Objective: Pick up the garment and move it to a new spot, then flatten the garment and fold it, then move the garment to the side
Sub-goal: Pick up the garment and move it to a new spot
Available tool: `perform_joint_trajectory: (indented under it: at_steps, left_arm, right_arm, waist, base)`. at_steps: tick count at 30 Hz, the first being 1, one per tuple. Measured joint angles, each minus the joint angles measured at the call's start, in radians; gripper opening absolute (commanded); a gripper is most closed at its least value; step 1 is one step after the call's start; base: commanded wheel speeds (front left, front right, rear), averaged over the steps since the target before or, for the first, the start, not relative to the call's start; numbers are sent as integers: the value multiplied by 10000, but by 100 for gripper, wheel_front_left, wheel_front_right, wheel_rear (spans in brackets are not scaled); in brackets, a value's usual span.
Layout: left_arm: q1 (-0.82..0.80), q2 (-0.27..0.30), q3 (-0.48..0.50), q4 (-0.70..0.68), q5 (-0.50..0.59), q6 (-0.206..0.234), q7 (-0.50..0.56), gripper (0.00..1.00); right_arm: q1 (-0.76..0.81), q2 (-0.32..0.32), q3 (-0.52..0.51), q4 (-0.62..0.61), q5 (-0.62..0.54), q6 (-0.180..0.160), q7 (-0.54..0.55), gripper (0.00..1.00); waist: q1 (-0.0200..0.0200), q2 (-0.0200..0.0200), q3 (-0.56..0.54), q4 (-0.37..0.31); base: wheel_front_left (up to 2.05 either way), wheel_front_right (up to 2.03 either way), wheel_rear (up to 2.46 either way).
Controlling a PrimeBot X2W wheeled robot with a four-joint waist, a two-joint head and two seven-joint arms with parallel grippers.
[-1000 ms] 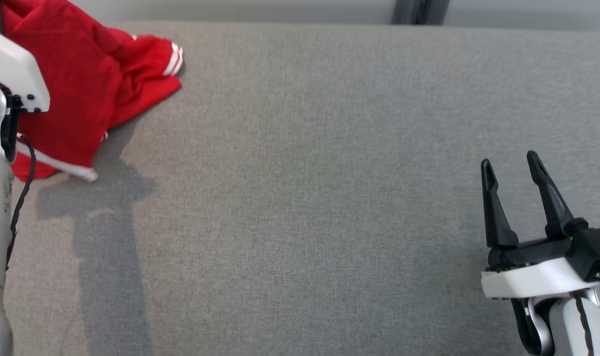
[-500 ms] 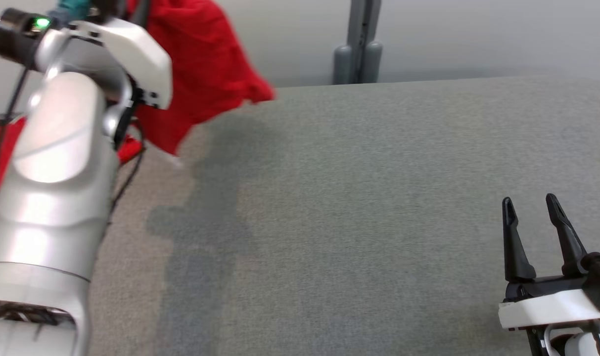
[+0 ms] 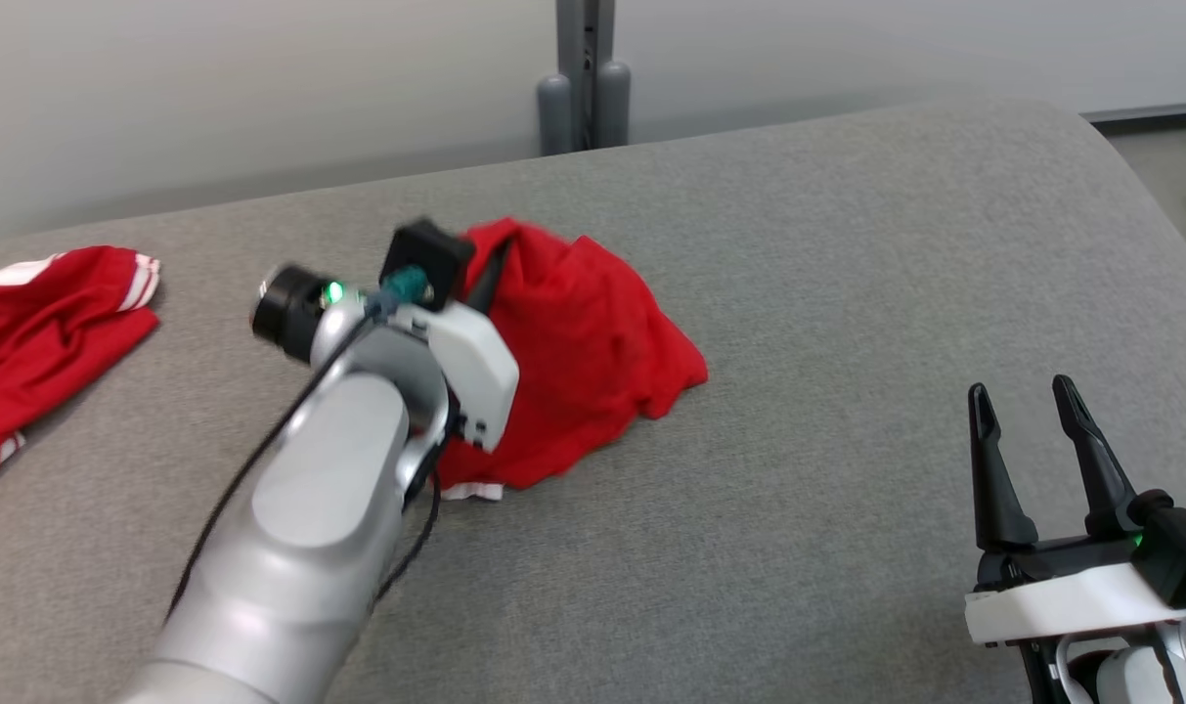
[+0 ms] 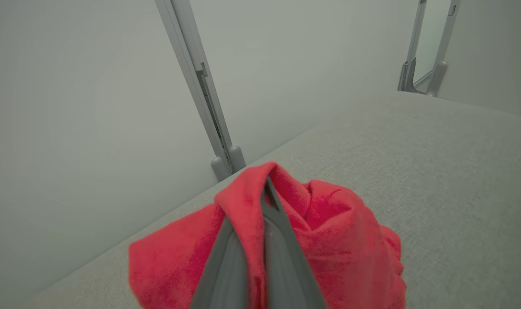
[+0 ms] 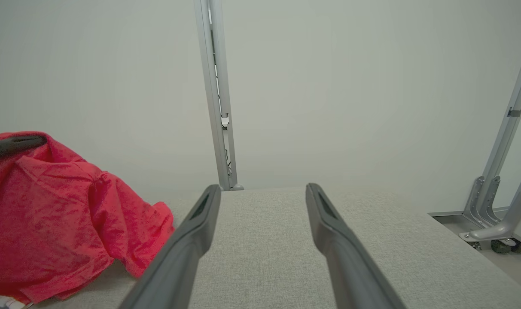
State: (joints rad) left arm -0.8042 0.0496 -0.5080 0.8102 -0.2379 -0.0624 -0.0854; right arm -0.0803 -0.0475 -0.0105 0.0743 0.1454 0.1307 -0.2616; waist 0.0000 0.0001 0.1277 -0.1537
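Garment (image 3: 593, 342): red, bunched in a heap about mid-surface (image 3: 847, 244). Its top fold is pinched in the left claw (image 4: 266, 189), which is clenched on it. My read: the move-to-new-spot step is nearly done, since the cloth is touching down but not yet let go. Left to do: release, flatten, fold, shift aside. Right claw (image 3: 1021, 396) sits at lower right, fingers spread, holding nothing, well apart from the heap. Count: 2 red garments (the second garment (image 3: 45, 323) lies at the surface's far left), 2 claws, 1 surface.
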Motion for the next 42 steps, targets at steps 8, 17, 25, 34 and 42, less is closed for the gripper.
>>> perform_joint_trajectory:
  at_steps: [8, 17, 25, 34, 42]
  left_arm:
    - [679, -25, -991, 874, -1193, 853, -395, 34]
    - [569, -15, -1599, 1453, -1889, 976, -1135, 100]
    - [670, -17, -2150, 911, -2475, 1083, -1611, 100]
    - [1523, 100, -1709, -569, -2355, 1522, -1762, 100]
    - [3840, 520, -115, -3093, -1768, 2075, -1762, 100]
  right_arm:
    - [-173, 0, 63, 105, 63, 0, 0, 100]
    - [-150, -2, -98, 196, 42, 0, 0, 100]
    - [39, 2, -159, 174, -96, 2, 0, 100]
    - [103, 2, -167, 132, -203, 0, 0, 100]
    - [291, 2, -56, 109, -219, 0, 0, 100]
  waist:
    - [0, -1, 337, -518]
    - [0, 0, 122, -187]
    - [0, 0, -228, 523]
    - [0, 0, -546, 1290]
    - [0, 0, -689, 1682]
  base:
    - [0, 0, 0]
    - [0, 0, 0]
    - [0, 0, 0]
    - [0, 0, 0]
    - [0, 0, 0]
